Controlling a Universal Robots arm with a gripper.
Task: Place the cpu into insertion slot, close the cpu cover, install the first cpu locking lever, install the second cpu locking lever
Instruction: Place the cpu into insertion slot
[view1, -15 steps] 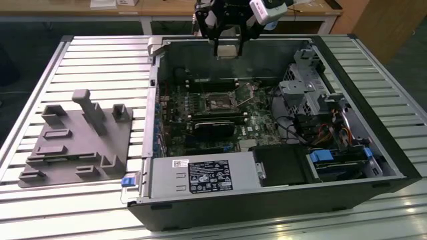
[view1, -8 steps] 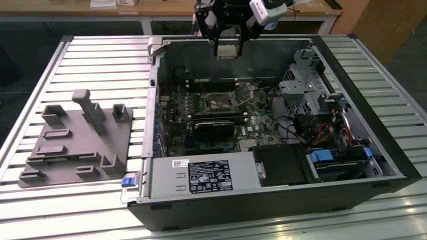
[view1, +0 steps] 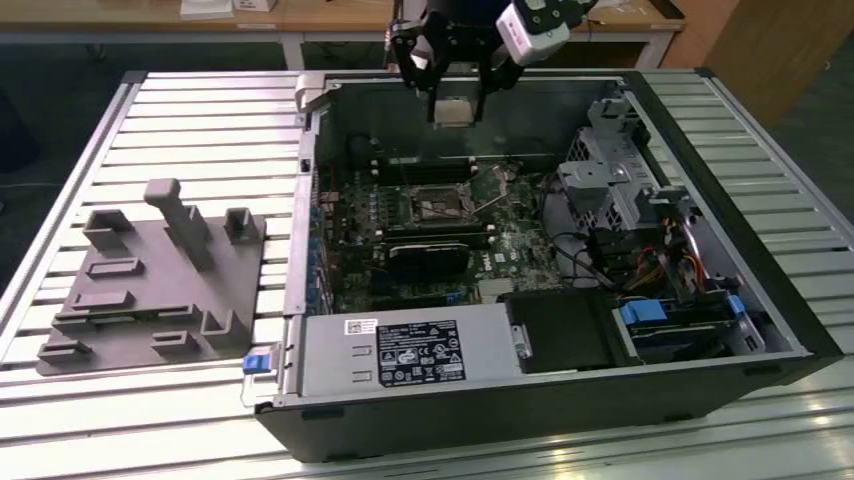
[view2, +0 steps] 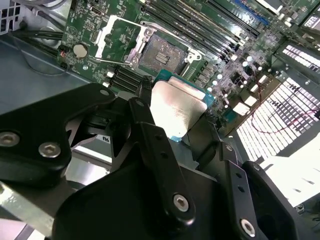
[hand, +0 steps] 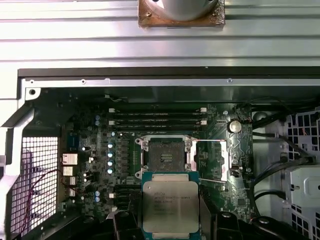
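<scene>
The gripper (view1: 454, 98) hangs over the far end of the open computer case (view1: 787, 330), which lies on a slatted metal tabletop (view1: 200, 120). Its black fingers (hand: 123, 223) pinch the cpu (hand: 170, 202) by two opposite edges. The chip's silvery top shows in the first wrist view, and it is held in the air, clear of the board.

The socket (hand: 166, 156) sits on the green motherboard (hand: 90, 165), near the held cpu but apart from it, and its dark centre is bare. The cover (hand: 225, 160) is swung open to one side of the socket, with the board showing through its cut-out. It seems to lie back flat, though the angle makes that hard to judge.

In the exterior view the socket lies between the memory slots (view1: 414, 168) and a black graphics card (view1: 427, 255). A grey power supply box (view1: 400, 350) fills the near end of the case. A grey moulded fixture (view1: 147, 280) rests on the tabletop at the exterior view's left.
</scene>
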